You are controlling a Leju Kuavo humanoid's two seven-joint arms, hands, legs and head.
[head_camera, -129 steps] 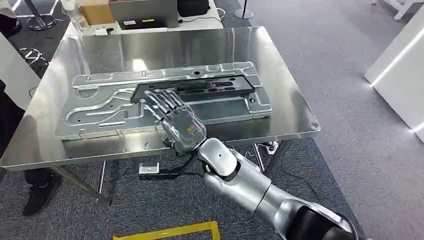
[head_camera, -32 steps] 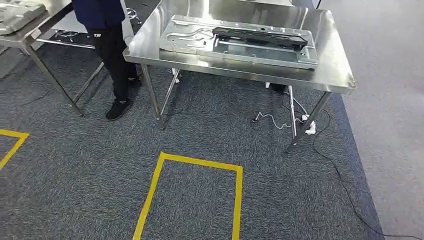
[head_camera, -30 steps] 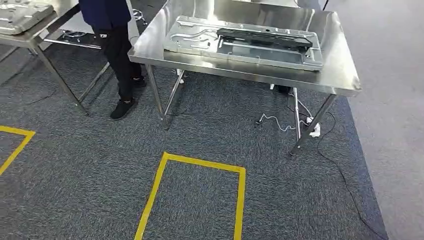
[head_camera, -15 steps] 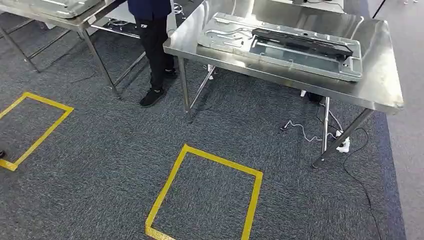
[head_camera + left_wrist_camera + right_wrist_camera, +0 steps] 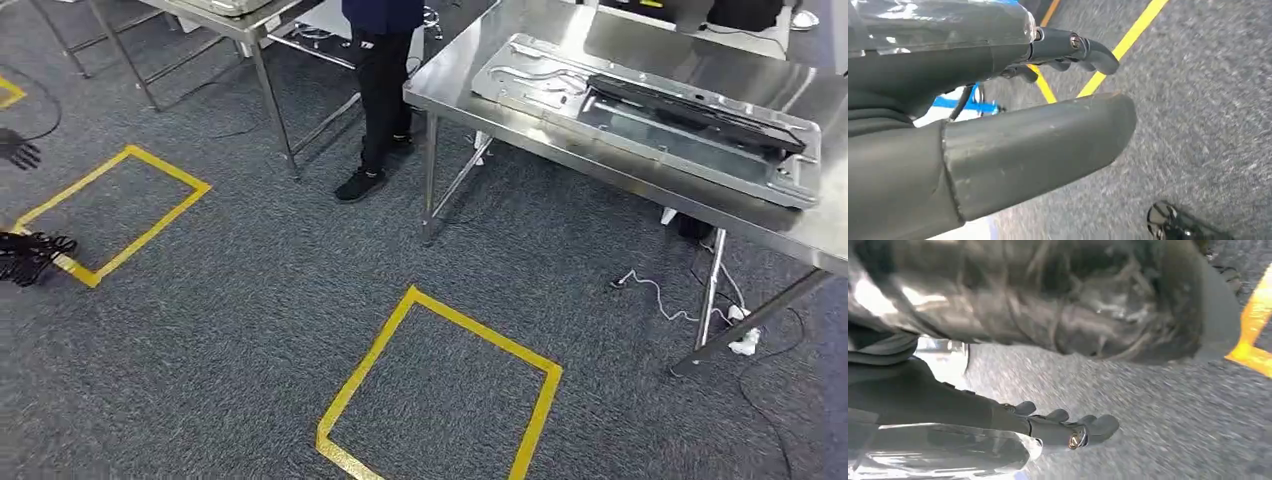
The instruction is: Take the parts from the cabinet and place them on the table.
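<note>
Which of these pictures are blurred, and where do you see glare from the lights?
Head view: sharp; the steel table throws pale glare, and the black part on the metal plate stays clear. Left wrist view: the left hand is fairly sharp, the carpet behind is smeared. Right wrist view: strongest blur; the right hand and the yellow tape are soft.
</note>
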